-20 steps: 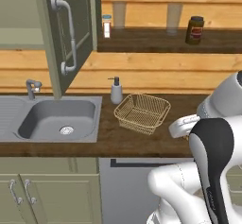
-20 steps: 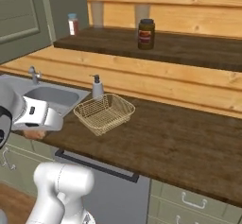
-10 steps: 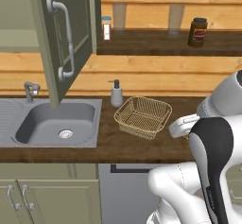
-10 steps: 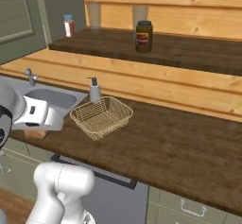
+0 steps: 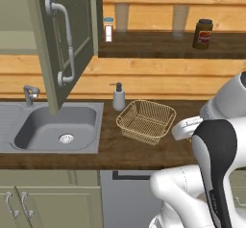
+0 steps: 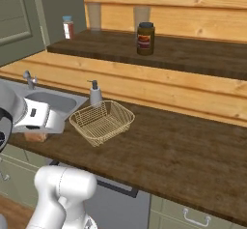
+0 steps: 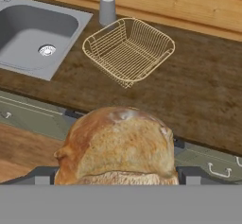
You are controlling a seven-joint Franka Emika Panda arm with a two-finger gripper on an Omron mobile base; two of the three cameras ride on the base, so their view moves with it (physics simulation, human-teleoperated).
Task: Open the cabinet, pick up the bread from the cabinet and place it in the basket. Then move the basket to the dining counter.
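One risk: you're holding the bread [image 7: 116, 145] in wide-spread jaws of the gripper [image 6: 36, 135], off the worktop edge, well short of the basket [image 7: 128, 50]. Loose grip means it drops to the floor; a low approach clips the rim.

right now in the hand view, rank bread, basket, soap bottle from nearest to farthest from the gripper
1. bread, right at the gripper, bottom centre.
2. basket, on the worktop ahead.
3. soap bottle, behind the basket by the wall.
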